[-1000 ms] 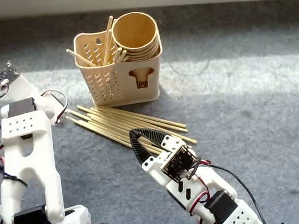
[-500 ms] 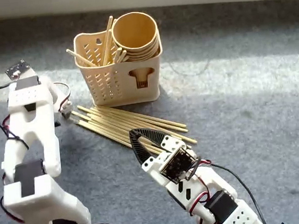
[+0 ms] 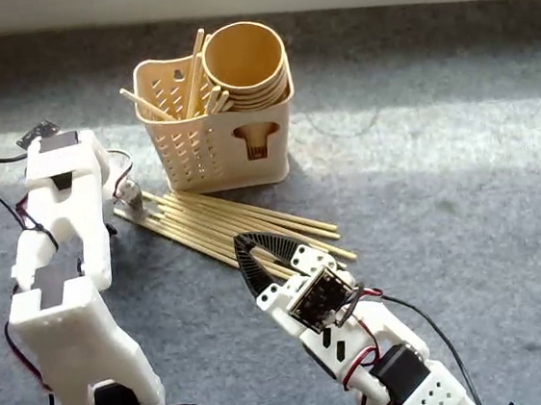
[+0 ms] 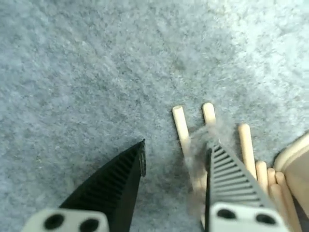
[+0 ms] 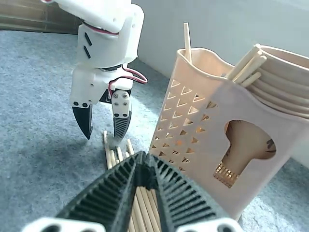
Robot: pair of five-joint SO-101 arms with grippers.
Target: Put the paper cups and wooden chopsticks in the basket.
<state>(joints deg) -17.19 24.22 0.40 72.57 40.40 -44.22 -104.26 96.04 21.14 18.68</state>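
- Paper cups [image 3: 246, 58] sit in the basket [image 3: 209, 156], upper middle of the frame.
- Wooden chopsticks [image 3: 239, 227] lie just below it.
- Left end effector [image 4: 176, 150], fingers apart, is over their ends; next it should lower and pinch.
- Right end effector [image 5: 145, 162] is closed, empty.

The basket [image 3: 212, 155] wall hides the stacked cups [image 3: 246, 60] below their rims, upper middle of the high view. In mid-frame the right pincer [image 3: 241, 244] covers part of the chopsticks [image 3: 244, 223]. In the left wrist view, one finger of the left pincer [image 4: 176, 147] hides the chopsticks' length, and the frame edge cuts off the basket.
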